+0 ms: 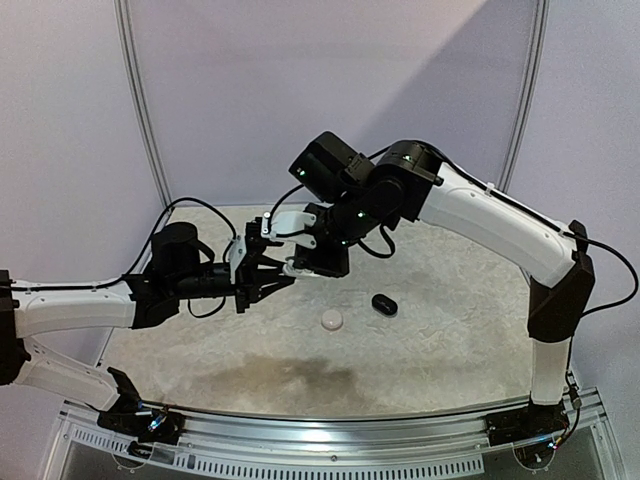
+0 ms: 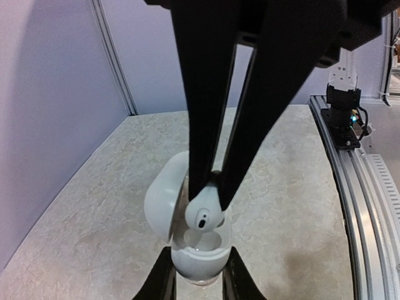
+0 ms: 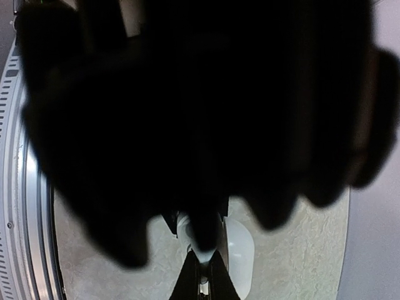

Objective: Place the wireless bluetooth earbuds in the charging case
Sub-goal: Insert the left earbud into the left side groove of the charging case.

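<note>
My left gripper (image 1: 287, 274) (image 2: 197, 280) is shut on an open white charging case (image 2: 195, 257) and holds it above the table, its lid (image 2: 162, 201) swung open to the left. My right gripper (image 1: 300, 262) (image 2: 210, 195) comes down from above, shut on a white earbud (image 2: 205, 217). The earbud hangs just over the case's empty socket, touching or nearly touching the rim. In the right wrist view my right gripper (image 3: 203, 278) pinches the earbud (image 3: 203, 255) beside the lid (image 3: 240, 250); the left gripper's dark body hides most of that view.
A small white rounded case (image 1: 331, 320) and a black one (image 1: 384, 304) lie on the marbled tabletop (image 1: 450, 320) right of the grippers. A metal rail (image 2: 359, 206) runs along the table's near edge. The two arms cross closely at the table's middle.
</note>
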`<state>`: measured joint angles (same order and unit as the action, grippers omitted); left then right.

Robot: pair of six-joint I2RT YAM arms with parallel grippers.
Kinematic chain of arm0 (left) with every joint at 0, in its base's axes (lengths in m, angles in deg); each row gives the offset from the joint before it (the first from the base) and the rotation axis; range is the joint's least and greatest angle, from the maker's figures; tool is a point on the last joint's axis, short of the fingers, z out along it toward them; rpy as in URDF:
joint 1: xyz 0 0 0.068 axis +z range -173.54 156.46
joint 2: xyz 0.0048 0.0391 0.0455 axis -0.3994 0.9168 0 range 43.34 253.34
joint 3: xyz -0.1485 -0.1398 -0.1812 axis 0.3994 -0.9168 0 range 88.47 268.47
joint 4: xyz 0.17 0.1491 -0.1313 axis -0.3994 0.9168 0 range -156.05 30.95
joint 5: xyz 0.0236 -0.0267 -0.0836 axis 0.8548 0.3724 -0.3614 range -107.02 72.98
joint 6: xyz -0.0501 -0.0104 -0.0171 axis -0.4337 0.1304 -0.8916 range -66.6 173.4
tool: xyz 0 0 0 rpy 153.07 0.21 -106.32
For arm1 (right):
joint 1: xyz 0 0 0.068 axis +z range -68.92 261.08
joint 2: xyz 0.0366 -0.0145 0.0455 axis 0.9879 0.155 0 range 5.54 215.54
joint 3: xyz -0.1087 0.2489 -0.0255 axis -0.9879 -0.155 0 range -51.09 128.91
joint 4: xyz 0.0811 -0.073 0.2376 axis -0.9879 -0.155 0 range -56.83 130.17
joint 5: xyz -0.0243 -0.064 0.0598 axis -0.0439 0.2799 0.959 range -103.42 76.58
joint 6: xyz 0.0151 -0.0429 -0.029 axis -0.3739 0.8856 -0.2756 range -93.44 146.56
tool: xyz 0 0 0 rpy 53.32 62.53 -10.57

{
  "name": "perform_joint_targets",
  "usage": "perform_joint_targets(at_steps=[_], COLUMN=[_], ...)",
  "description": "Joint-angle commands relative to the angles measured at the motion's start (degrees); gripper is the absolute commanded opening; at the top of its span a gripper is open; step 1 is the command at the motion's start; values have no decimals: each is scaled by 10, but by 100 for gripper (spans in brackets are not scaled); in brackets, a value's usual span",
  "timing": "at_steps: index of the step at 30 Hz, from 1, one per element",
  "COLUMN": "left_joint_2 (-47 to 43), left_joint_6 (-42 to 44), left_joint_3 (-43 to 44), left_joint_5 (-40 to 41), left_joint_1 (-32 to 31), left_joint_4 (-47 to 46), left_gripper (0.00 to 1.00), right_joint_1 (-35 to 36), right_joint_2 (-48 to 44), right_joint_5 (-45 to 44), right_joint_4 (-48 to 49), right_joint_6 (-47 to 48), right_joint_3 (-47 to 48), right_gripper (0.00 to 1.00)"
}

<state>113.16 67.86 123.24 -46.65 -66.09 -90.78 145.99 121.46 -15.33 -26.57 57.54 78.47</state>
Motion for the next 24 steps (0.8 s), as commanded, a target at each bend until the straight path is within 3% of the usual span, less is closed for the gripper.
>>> perform_joint_targets(at_steps=[1, 8, 17, 24], left_joint_2=[2, 2, -1, -6], left_joint_6=[-10, -10, -14, -12], left_joint_3=[9, 7, 3, -1], left_joint_5=[2, 2, 8, 9], left_joint_1=[-10, -10, -10, -10], left_joint_4=[-19, -22, -22, -20], left_gripper=[0, 0, 0, 0], right_joint_1=[6, 14, 19, 19], right_joint_2=[18, 31, 28, 26], right_joint_5=[-24, -63, -44, -80], right_joint_4=[-13, -16, -32, -37], right_joint_6=[11, 25, 43, 43], right_joint_3=[10, 10, 11, 0], right_gripper=[0, 11, 10, 9])
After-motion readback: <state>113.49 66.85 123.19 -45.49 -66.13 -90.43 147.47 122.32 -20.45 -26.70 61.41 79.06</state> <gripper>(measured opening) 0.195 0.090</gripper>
